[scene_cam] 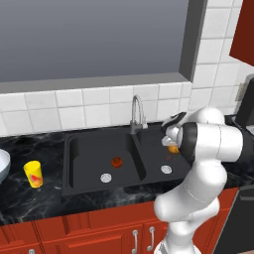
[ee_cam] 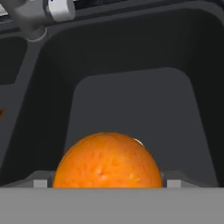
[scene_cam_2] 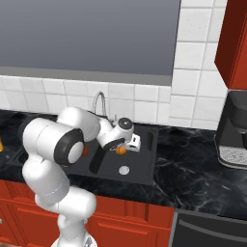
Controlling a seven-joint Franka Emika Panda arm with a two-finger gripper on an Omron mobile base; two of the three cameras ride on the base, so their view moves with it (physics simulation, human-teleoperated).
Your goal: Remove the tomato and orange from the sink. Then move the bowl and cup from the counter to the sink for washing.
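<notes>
The orange (ee_cam: pixel 107 161) loses its lower half behind the bottom of the hand view, and in the left base view the arm covers only its top. Whether the fingers touch it, can't tell. The bowl (scene_cam: pixel 3 166) is cut by the left edge. The cup's (scene_cam: pixel 33 174) red mark is too small to read.

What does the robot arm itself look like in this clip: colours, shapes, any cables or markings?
A glossy white arm built of fat rounded segments, with dark charcoal bands and round caps at the joints. No loose cables show. The hand is a white boxy block under a round dark-faced wrist cap. Whether it bears any markings is too small to tell.
</notes>
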